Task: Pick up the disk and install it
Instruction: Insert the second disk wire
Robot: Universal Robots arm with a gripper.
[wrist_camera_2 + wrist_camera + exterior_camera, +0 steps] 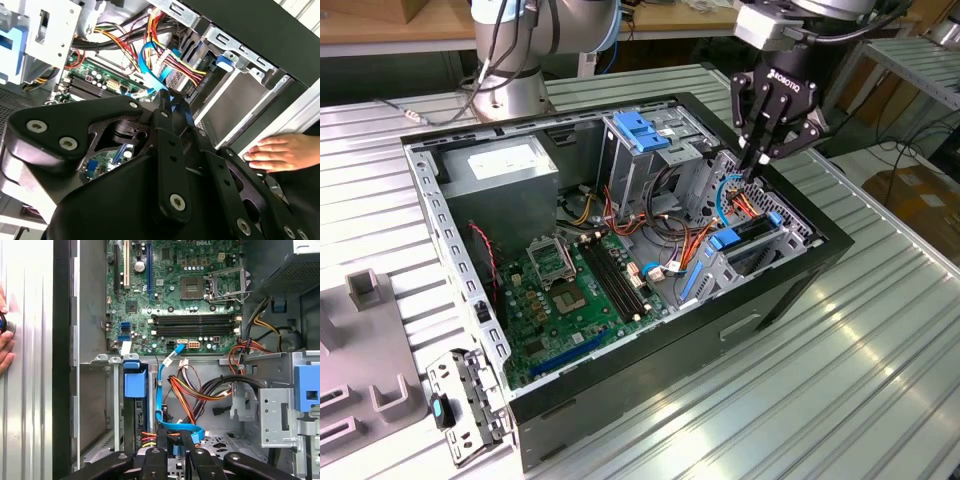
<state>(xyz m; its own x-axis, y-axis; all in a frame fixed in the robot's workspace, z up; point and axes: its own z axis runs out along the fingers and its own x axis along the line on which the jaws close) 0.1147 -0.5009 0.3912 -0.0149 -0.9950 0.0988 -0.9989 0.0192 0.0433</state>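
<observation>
Now, the gripper works at the drive cage, with the disk already slotted.
From the exterior view's left, you pass the green motherboard [570, 290], then the black disk in blue plastic rails [752, 233], seated on edge in the metal cage by the far right wall. Above it, the black gripper [750, 165] seems to pinch the blue flat data cable [722, 195], so you are likely cabling the drive.

The arm [535, 30] is silver with blue rings. Its gripper [760, 158] is black, with round silver screws and thin black fingers [162, 445].
</observation>
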